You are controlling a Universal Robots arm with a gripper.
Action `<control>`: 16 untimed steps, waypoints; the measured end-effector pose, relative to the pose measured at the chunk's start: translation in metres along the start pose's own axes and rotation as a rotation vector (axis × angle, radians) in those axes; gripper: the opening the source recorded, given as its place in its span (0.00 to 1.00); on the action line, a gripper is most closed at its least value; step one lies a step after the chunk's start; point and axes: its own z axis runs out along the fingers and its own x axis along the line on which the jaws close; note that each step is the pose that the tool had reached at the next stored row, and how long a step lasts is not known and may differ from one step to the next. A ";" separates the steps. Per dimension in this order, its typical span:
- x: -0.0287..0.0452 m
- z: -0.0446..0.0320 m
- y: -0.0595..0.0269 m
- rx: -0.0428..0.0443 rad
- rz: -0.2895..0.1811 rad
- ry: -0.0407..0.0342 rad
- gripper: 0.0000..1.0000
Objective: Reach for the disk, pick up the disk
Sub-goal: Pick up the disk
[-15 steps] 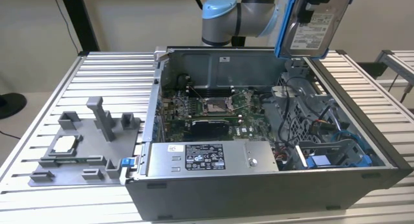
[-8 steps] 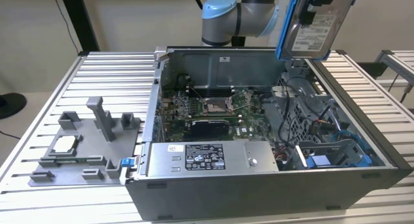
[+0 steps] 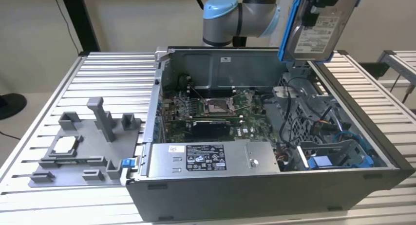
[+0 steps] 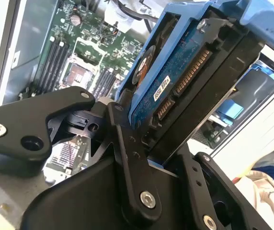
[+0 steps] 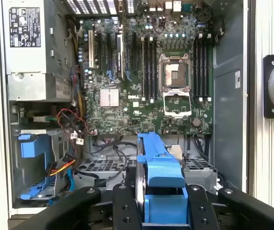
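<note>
Right, starting closest to my cameras: the gripper (image 4: pixel 149 143) has its black fingers (image 4: pixel 127 158) pressed against the disk (image 4: pixel 175 81), pinching it across its flat faces, and in the second wrist view I see the drive's circuit-board underside and connector row facing me, wrapped by the blue bracket (image 4: pixel 256 17). I'd judge that grip puts one pad on the circuit-board side and the other on the label side.

In the first wrist view the disk (image 5: pixel 161 177) stands edge-on between the fingers, blue bracket toward the camera, hanging over the open computer case (image 5: pixel 228 96). Beyond it, at about twelve o'clock from the drive, lies the motherboard (image 5: pixel 142 86) with its bare processor socket (image 5: pixel 174 74); at about ten o'clock sits the power supply box (image 5: pixel 29 48), and at roughly nine o'clock the blue drive bay (image 5: pixel 34 158) with loose cables.

Further out, in the exterior view, the disk (image 3: pixel 317 32) hangs upright and well above the case's far rim, white label outward, clear of the case walls. So I judge the pickup is made. Off at nine o'clock from the case, a grey fixture tray (image 3: pixel 85 147) rests on the slatted table (image 3: pixel 110 69).
</note>
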 end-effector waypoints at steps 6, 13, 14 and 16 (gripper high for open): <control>0.0050 0.0000 -0.0002 0.0000 0.000 0.0000 0.00; 0.0171 0.0000 -0.0009 0.0000 0.000 -0.0001 0.00; 0.0189 0.0000 -0.0009 0.0000 0.000 0.0000 0.00; 0.0223 0.0000 -0.0011 0.0000 0.000 0.0000 0.00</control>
